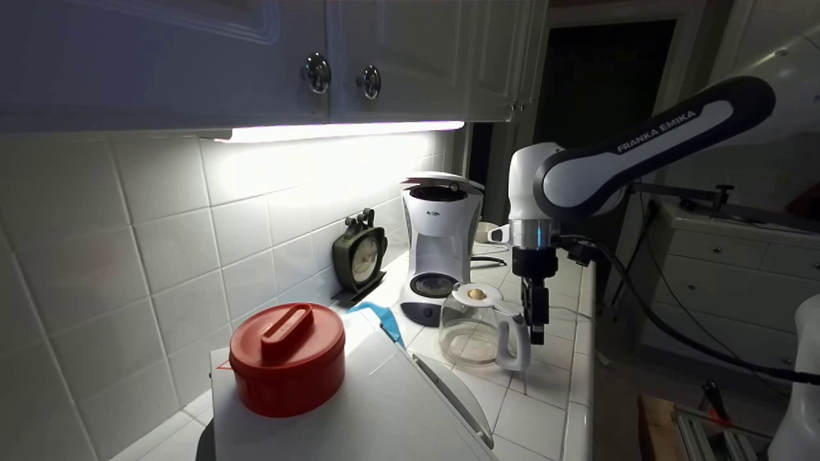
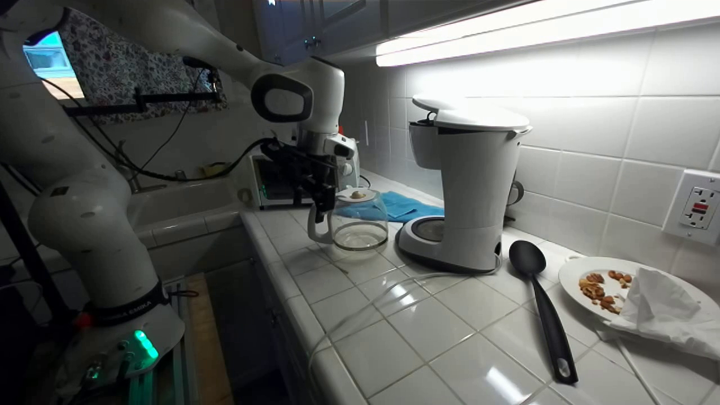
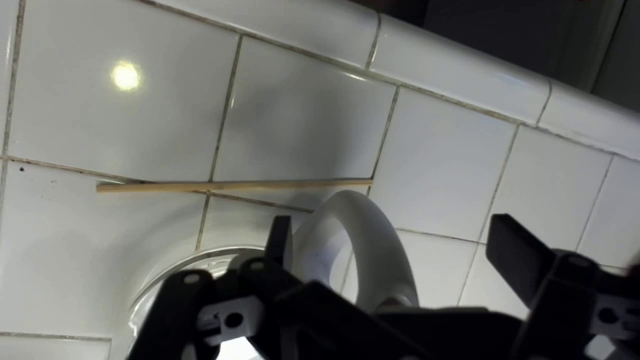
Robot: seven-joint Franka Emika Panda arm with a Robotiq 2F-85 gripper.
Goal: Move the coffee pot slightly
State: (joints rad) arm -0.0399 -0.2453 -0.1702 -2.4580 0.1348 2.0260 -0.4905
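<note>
Your coffee pot [image 1: 471, 339] is clear glass, white lid [image 1: 492, 296] and handle [image 1: 523, 353], sitting just to the near right of the coffee maker [image 1: 439, 234] in an exterior view. Your gripper [image 3: 392, 245] is spread wide, handle between; you've got tile [image 1: 548, 374] running right to the counter edge [image 1: 580, 378].

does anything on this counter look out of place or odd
Two things. A thin wooden stick lies on the counter near the coffee pot, as if dropped, and the lid of the drip coffee maker sits ajar instead of flush.
</note>
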